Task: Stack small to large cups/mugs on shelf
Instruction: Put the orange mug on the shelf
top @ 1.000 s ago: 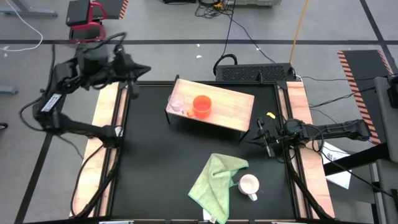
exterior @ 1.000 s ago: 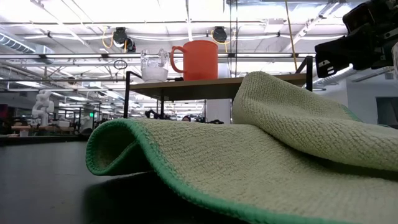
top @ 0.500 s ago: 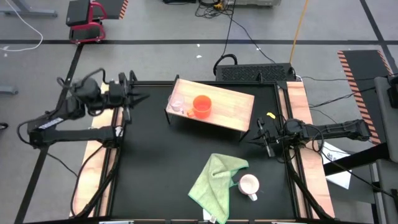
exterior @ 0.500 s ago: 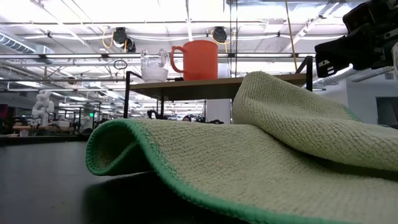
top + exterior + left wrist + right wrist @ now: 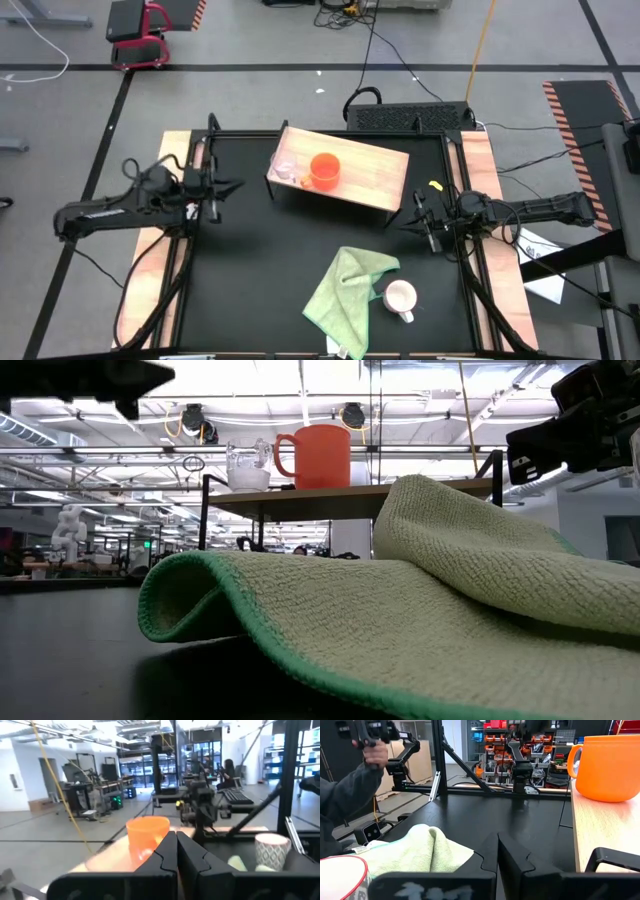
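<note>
The light-wood shelf [image 5: 365,172] stands at the table's far middle. On its left end stand the orange mug [image 5: 324,170] and, beside it, the small clear glass cup [image 5: 285,165]; both also show in the low view, mug [image 5: 315,457] and cup [image 5: 247,468]. The white mug [image 5: 401,297] stands upright on the table near the front, next to the green cloth [image 5: 345,290]. My left gripper [image 5: 232,186] is shut and empty at the table's left edge, pointing toward the shelf. My right gripper [image 5: 410,222] is shut and empty at the right edge, near the shelf's right end.
The crumpled green cloth [image 5: 400,610] fills the low view's foreground and hides the white mug there. A person [image 5: 350,785] stands beside the table in the right wrist view. Bare black tabletop [image 5: 250,270] lies between the left arm and the cloth.
My left arm has come down and toward the table's near edge, from above the far left corner to low over the left edge. Its gripper still points toward the shelf and stays shut. It now shows at the low view's top left.
</note>
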